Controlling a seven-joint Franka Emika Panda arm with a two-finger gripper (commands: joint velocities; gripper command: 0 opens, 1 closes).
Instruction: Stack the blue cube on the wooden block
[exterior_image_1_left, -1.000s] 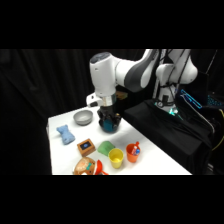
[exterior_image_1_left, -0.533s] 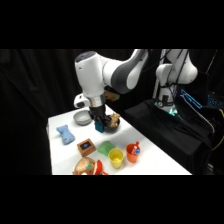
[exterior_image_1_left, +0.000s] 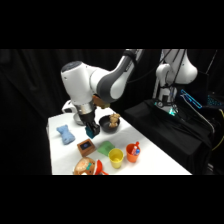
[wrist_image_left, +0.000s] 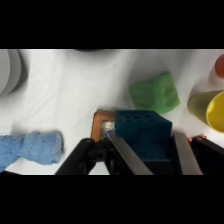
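Note:
My gripper (exterior_image_1_left: 91, 131) hangs over the left middle of the table, shut on the blue cube (exterior_image_1_left: 92, 132), which shows just above the wooden block (exterior_image_1_left: 86, 146). In the wrist view the teal cube (wrist_image_left: 144, 135) sits between my two fingers (wrist_image_left: 125, 154) and covers most of the brown wooden block (wrist_image_left: 102, 125) below it. Only the block's left edge shows past the cube. Whether the cube touches the block I cannot tell.
A pale-blue bone-shaped toy (exterior_image_1_left: 65, 133) lies to the left, a flat green piece (exterior_image_1_left: 105, 148) right of the block, with a yellow cup (exterior_image_1_left: 116, 157) and an orange cup (exterior_image_1_left: 133, 151) nearby. A dark bowl (exterior_image_1_left: 108, 123) stands behind. A toy (exterior_image_1_left: 88, 166) sits at the front edge.
The arm has swung left and forward, carrying the blue cube from near the dark bowl down to just above the wooden block.

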